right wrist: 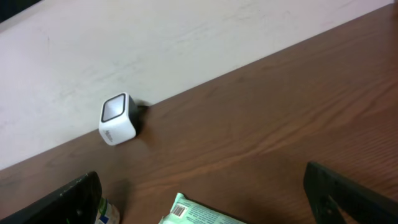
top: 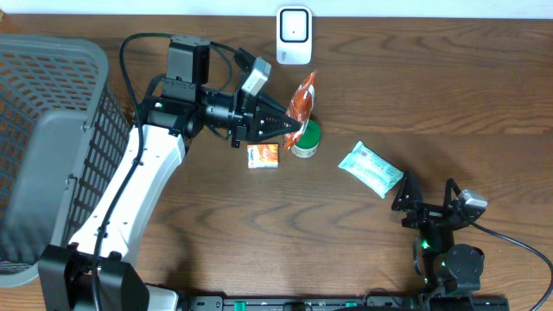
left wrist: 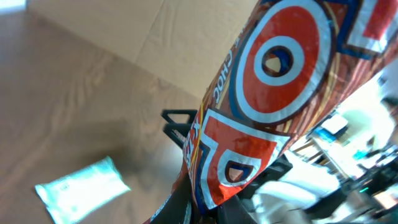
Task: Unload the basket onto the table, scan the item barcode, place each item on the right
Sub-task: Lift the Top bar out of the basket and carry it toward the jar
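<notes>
**First speaker:** What was shown at the centre of the scene?

**Second speaker:** An orange-red foil snack packet (top: 304, 97), printed with blue and white rings, was shown. It was pinched by its lower end in the closed left gripper (top: 297, 129) and appeared to be raised above the brown wooden table (top: 216, 233). It was held near a small white cube-shaped scanner (top: 294, 36) with a dark window, set at the table's far edge, with a gap left between them.

**First speaker:** Could a barcode be seen?

**Second speaker:** None could be made out. The left wrist view was partly filled by the packet's printed face.

**First speaker:** What was placed around it?

**Second speaker:** A round green-topped tub (top: 309, 138) was seen just under the packet, and a small orange carton (top: 263, 155) beside that. A pale teal soft pack (top: 370, 168) lay further to the right, and a grey mesh basket (top: 52, 130) was set at the left edge. The right gripper (top: 428, 194) was parked near the front edge, its jaws spread wide and nothing held.

**First speaker:** Which step was judged to be in hand?

**Second speaker:** Presentation to the scanner was judged to be in hand, with the pick-up done and the scan not yet made. For the next move, the packet would likely need to be turned until its barcode side faced the dark window, then brought closer and held flat, since crinkled foil may be read poorly.
</notes>
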